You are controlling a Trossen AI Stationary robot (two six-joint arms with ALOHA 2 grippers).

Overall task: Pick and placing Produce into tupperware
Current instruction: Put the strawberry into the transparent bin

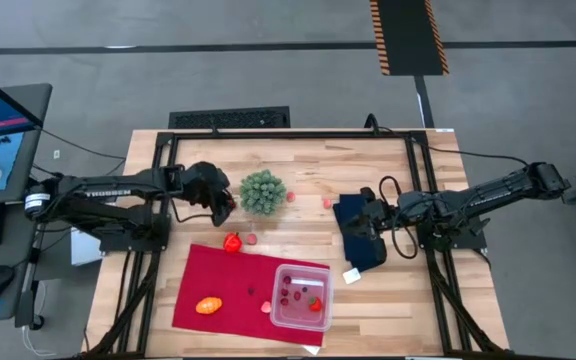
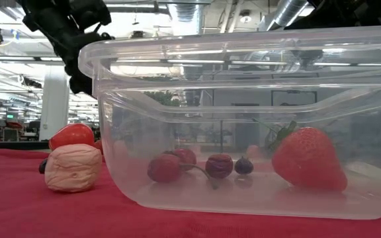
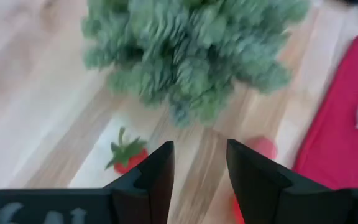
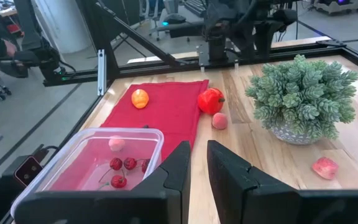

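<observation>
The clear tupperware (image 1: 301, 297) stands on the red cloth (image 1: 230, 280) and holds a strawberry (image 2: 306, 158) and dark red cherries (image 2: 177, 165). An orange oval (image 1: 208, 305) and a pink lump (image 2: 73, 167) lie on the cloth. A red round piece (image 1: 232, 242) sits at the cloth's far edge. My left gripper (image 3: 199, 168) is open, above the wood beside the green bushy ball (image 1: 264, 190), with a small strawberry (image 3: 128, 158) and a pink piece (image 3: 263, 148) just ahead of it. My right gripper (image 4: 199, 167) is open by a narrow gap over the dark blue cloth (image 1: 361, 242).
The green bushy ball (image 4: 303, 99) stands in a pale pot mid-table, with a small red piece (image 4: 325, 167) to its right on the wood. A black frame (image 1: 288, 134) runs round the table. Bare wood lies between the ball and the red cloth.
</observation>
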